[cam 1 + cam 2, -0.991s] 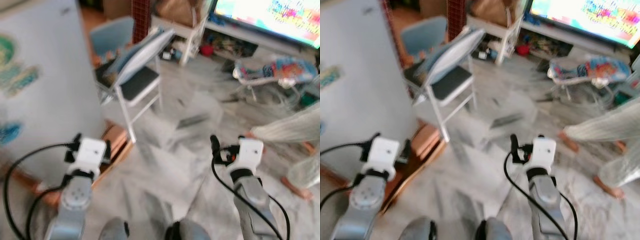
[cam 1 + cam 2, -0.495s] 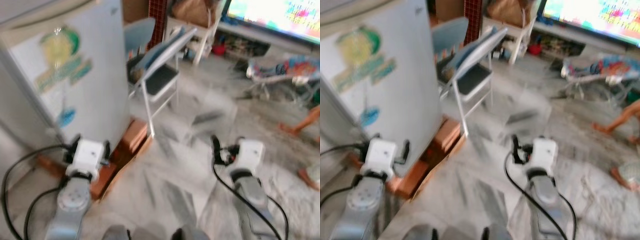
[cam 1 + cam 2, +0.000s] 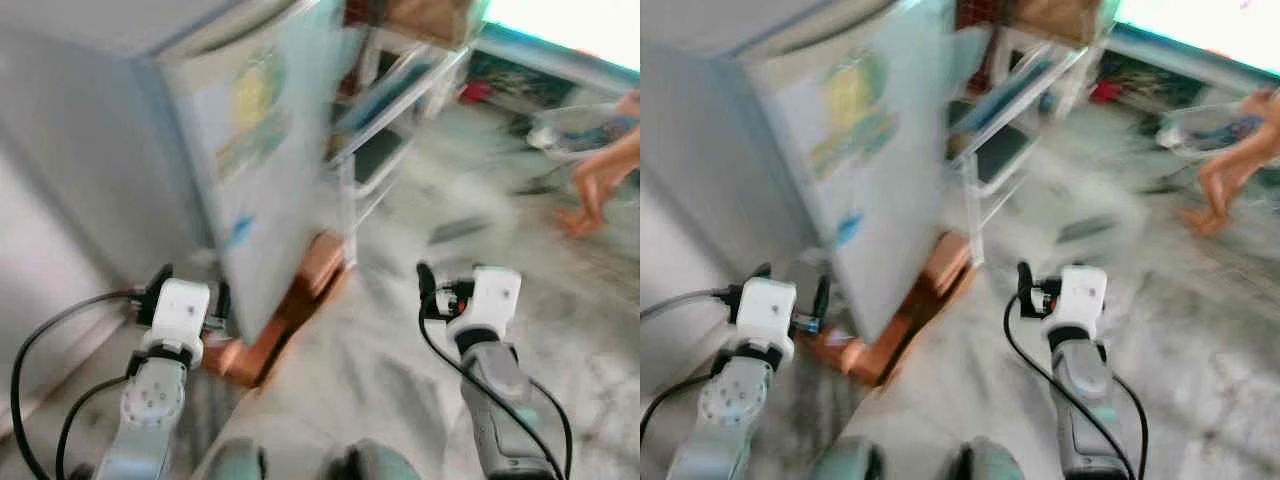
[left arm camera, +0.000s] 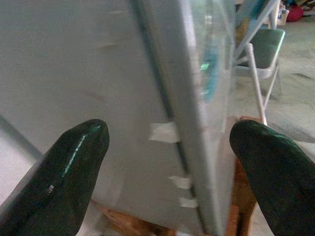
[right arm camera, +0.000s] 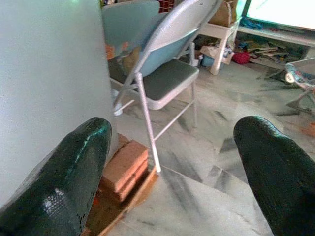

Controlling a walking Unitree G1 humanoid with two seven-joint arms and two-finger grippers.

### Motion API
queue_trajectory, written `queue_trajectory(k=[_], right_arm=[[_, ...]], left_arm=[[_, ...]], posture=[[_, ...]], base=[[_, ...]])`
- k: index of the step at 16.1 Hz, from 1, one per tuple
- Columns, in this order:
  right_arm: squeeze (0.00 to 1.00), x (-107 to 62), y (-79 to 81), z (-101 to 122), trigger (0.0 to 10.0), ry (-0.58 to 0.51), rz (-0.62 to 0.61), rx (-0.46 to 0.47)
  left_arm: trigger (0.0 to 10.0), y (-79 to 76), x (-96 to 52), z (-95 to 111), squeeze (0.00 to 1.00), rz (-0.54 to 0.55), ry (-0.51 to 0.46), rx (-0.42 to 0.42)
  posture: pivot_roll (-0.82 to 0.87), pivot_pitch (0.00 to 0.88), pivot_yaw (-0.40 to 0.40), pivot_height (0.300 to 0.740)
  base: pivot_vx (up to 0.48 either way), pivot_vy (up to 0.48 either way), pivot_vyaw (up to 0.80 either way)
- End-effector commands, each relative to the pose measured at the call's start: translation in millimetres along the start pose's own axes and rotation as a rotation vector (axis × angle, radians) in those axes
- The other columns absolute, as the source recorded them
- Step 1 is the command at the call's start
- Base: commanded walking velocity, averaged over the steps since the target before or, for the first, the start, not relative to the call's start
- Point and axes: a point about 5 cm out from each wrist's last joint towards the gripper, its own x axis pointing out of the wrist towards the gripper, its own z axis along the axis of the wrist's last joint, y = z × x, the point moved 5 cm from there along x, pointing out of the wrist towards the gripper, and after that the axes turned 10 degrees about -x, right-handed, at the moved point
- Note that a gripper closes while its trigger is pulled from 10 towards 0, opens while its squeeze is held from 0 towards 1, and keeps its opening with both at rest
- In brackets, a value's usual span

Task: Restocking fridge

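The fridge (image 3: 265, 150) stands at 11 o'clock on bricks (image 5: 125, 164), its door closed. Left gripper (image 4: 172, 172) and right gripper (image 5: 172, 172) hover empty, fingers apart. A chair (image 5: 162, 73) stands at 1 o'clock.

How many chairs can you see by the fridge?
2: a folding chair with a grey seat and a blue-backed chair behind it stand just beyond the fridge, on the marble floor. The head views are blurred, so others may go unseen.
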Motion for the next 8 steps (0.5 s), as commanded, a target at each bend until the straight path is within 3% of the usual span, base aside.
queue_trajectory(k=[1,3,5,8], right_arm=[[0.00,-2.9,-15.9,-8.3,10.0,0.042,-0.056,-0.041],[0.00,-2.7,-14.4,-14.4,10.0,0.081,-0.062,0.066],[0.00,-1.8,-16.2,-15.1,10.0,0.091,-0.087,-0.057],[0.00,-4.4,-5.6,-13.5,10.0,0.080,-0.013,0.016]], left_arm=[[10.0,-10.7,-0.4,3.0,0.00,-0.038,-0.016,-0.026],[10.0,-11.1,-2.3,7.4,0.00,-0.043,-0.041,-0.026],[10.0,-10.6,-3.4,6.3,0.00,-0.042,-0.038,-0.039],[10.0,-14.2,-2.0,14.7,0.00,-0.082,-0.069,-0.036]], posture=[[0.14,0.122,-0.080,0.740],[0.14,0.125,-0.083,0.740],[0.15,0.126,-0.087,0.740],[0.15,0.126,-0.091,0.740]], base=[[0.000,0.480,0.00],[0.000,0.180,0.00],[0.000,0.000,0.00],[0.000,0.000,0.00]])
